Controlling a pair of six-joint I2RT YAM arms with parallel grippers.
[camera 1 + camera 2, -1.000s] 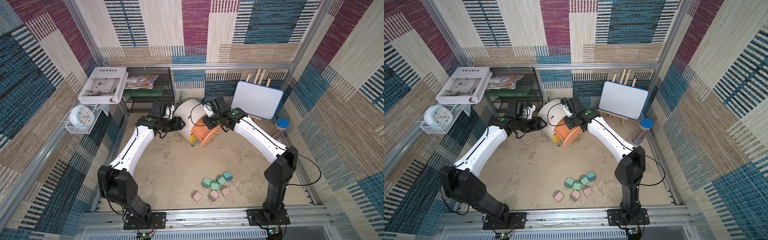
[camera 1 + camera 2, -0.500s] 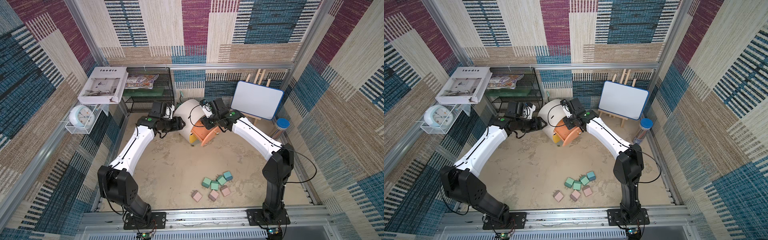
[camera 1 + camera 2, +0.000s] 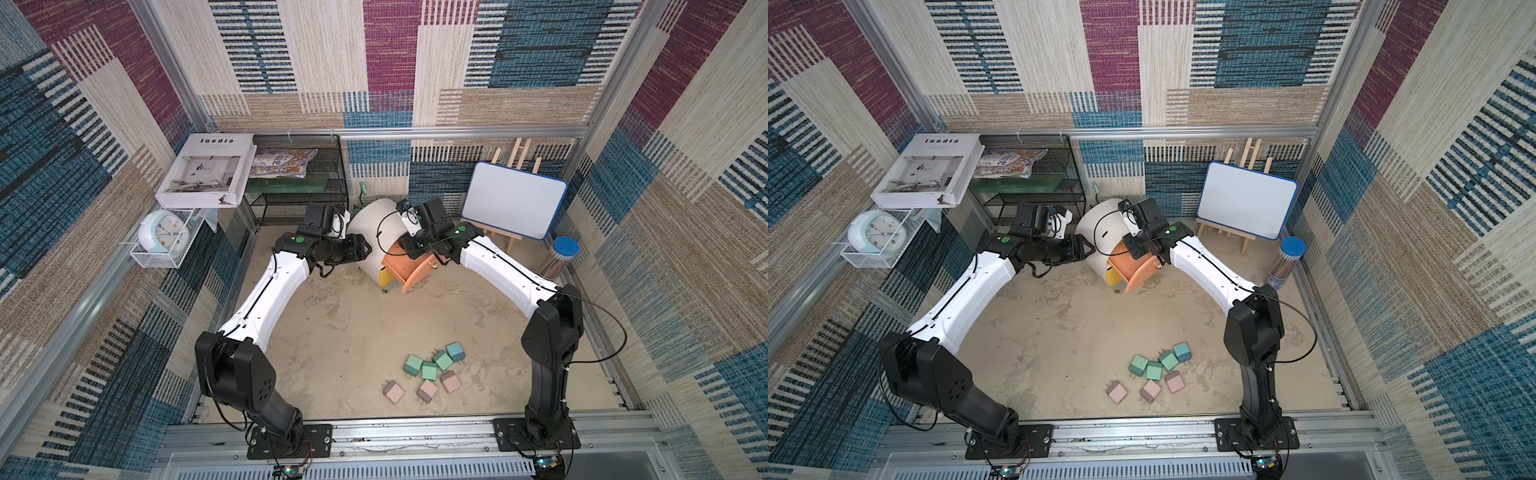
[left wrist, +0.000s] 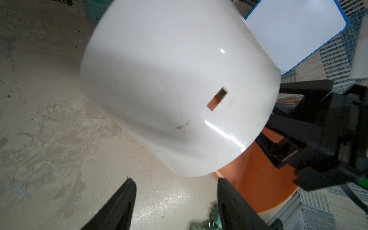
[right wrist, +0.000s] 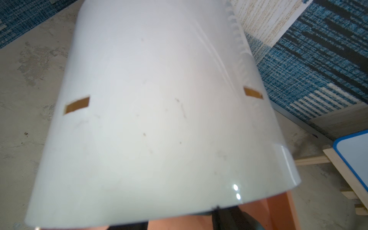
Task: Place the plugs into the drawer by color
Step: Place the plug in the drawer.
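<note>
While the white barrel cabinet's (image 3: 370, 224) peach drawer (image 3: 409, 276) juts out, left hand (image 4: 174, 179) gapes empty. Right hand's (image 3: 408, 250) grip: cannot tell.

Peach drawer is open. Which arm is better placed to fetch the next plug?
Right, probably. The plugs lie on the floor close to the right arm's base; the left gripper, open, sits beside the white cabinet, farther from them.

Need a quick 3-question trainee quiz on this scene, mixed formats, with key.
1. True or false: the peach drawer is pulled open.
2. How many pink plugs lie on the floor?
3. Fill in: the ___ gripper reaches over that drawer.

Key: 1 true; 2 three; 3 right.
</note>
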